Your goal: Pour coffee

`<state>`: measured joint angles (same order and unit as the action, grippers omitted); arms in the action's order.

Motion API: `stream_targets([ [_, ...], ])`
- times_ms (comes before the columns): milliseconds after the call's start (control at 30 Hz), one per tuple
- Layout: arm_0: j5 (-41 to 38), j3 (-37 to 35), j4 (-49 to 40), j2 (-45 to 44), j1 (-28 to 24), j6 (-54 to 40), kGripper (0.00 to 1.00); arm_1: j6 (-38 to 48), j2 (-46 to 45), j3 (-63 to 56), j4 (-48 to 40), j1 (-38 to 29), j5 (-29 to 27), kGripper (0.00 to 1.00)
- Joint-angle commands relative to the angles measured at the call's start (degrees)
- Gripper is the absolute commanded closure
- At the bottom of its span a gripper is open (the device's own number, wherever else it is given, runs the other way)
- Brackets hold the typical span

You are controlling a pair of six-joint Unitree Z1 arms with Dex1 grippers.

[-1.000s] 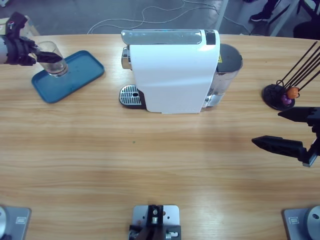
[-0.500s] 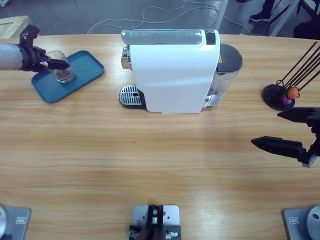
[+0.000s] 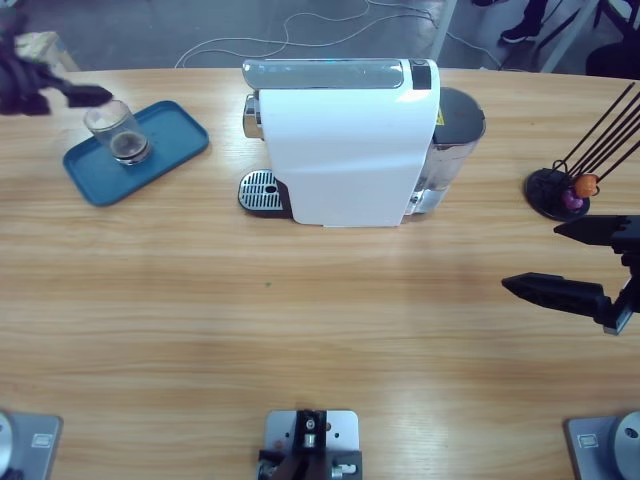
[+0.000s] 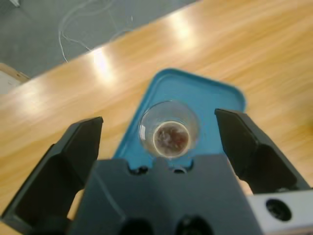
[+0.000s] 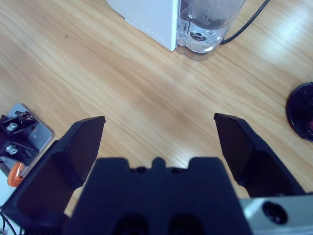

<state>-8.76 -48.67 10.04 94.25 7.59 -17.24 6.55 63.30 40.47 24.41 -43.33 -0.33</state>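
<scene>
Left pincer (image 4: 159, 132) withdrawn, round clear glass (image 3: 117, 133) on blue tray (image 3: 170, 140)

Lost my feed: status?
Left gripper open, clear of glass. Glass upright on blue tray, coffee inside. Right gripper open, idle. Nothing in the way.

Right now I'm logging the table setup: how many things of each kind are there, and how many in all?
Coffee machine: 1
Glass with coffee: 1
Blue tray: 1
Capsule stand: 1
Capsules: 2 visible
Total: 6
</scene>
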Motion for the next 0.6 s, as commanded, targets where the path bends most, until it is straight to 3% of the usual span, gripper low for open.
stream_targets([
  [33, 4.5, 0.5, -26.4, -24.8, 9.2, 11.7, 0.013, -0.7, -1.5, -0.8, 0.4, -0.3, 0.6, 0.000],
  [200, 1.1, 0.5, -36.5, -32.8, 18.6, 18.8, 0.013, -0.8, -2.3, -0.8, 0.8, -0.3, -1.0, 0.000],
  [333, -0.7, 0.6, -40.4, -35.9, 25.7, 18.9, 0.018, -2.8, -5.5, 4.6, 9.7, -0.3, -4.3, 0.000],
  [400, -0.4, 3.0, -40.7, -38.4, 26.3, 19.6, 0.018, -2.8, -6.5, 5.5, 12.9, -0.3, -6.9, 0.000],
  [600, -3.7, 6.6, -40.3, -42.3, 26.5, 21.3, 0.023, -4.5, -6.6, 5.7, 12.9, -0.3, -6.6, 0.000],
])
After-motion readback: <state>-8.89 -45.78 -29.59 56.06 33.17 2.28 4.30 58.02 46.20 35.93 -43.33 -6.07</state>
